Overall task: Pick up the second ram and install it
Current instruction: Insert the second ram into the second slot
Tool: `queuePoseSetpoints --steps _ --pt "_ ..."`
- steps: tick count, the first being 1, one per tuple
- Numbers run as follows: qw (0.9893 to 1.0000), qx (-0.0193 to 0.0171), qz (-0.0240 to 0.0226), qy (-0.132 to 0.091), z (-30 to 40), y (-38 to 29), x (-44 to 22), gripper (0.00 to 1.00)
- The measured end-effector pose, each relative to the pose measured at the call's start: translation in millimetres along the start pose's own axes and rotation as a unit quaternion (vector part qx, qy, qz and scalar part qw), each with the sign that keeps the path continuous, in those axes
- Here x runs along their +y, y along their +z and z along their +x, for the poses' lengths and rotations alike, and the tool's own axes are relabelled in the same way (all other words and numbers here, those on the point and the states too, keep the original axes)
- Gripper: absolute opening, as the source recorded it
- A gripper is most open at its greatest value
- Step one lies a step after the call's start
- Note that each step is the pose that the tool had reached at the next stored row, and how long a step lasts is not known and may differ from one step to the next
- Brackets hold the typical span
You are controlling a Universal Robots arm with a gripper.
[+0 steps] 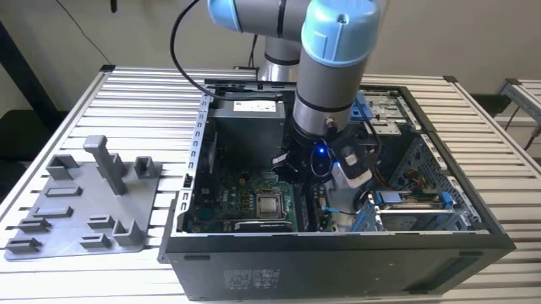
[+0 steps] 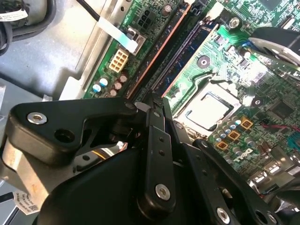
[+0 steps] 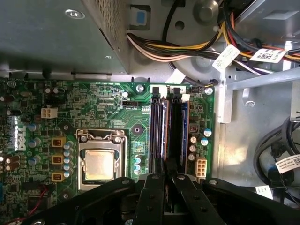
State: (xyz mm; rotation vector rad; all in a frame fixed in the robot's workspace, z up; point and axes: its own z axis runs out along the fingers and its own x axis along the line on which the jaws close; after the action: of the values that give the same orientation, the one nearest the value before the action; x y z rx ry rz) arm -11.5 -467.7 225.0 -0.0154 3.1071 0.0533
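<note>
- Open computer case [image 1: 473, 221] holds the motherboard [image 3: 93, 108]; the second ram [image 3: 183, 131] stands seated in its slot.
- Gripper [image 3: 168, 177] above the slots – fingers pressed together, grasping nothing.

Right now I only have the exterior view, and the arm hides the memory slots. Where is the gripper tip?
Observer: In the first wrist view the gripper sits over one end of the two memory slots, beside the processor.
Operator: Is the second ram in?
Observer: A dark blue stick, the second ram, stands in the slot nearer the processor. I cannot tell whether it is latched.
</note>
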Motion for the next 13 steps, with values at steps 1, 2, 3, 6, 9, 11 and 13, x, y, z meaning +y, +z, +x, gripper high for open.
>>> queuePoseSetpoints --steps 1,2,3,6,9,11,13 --pt "1.0000 0.0000 0.0001 0.000 0.0 0.3 0.1 0.13" --pt "1.0000 0.0001 0.0001 0.000 0.0 0.6 0.1 0.13" --pt "1.0000 0.0001 0.0004 0.000 0.0 0.8 0.1 0.13" --pt "1.0000 0.0001 0.0026 0.000 0.0 0.9 0.1 0.13" --pt "1.0000 0.0001 0.0085 0.000 0.0 0.7 0.3 0.13" --pt "0.9999 0.0002 0.0139 -0.001 -0.1 0.4 0.6 0.13" --pt "0.9998 0.0002 0.0189 -0.001 -0.1 -1.3 1.1 0.13"
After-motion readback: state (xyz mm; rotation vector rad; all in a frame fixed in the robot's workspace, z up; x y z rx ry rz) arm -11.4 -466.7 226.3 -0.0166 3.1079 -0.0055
